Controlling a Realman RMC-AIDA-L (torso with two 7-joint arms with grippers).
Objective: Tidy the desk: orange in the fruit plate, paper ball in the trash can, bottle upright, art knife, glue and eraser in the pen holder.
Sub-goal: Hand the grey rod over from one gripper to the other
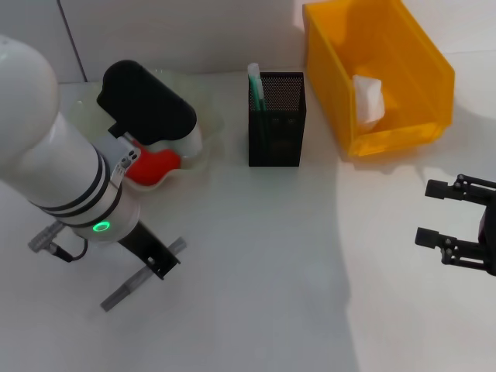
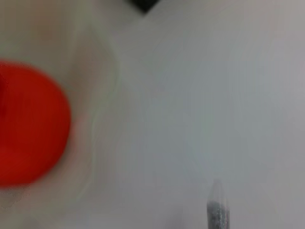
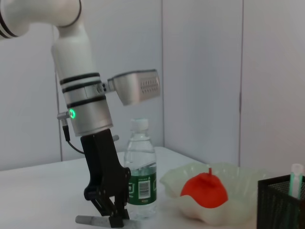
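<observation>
Left pincer point(image 1: 149, 263) low over table point(image 1: 256, 263), clamped on grey knife point(image 1: 124, 292) lying flat, near plate point(image 1: 203, 147). Orange point(image 1: 155, 164) in plate. Bottle point(image 3: 140, 171) upright just behind pincer. Holder point(image 1: 277, 120) mid-table, bin point(image 1: 372, 70) beyond with paper ball point(image 1: 370, 98) inside. Right pincer point(image 1: 443, 217) open, hovering apart at right edge.

A white desk point(image 1: 256, 271) carries everything, lit unevenly with a brighter patch toward its right side. Behind it stands a pale panelled wall point(image 3: 200, 71) with thin vertical seams.
</observation>
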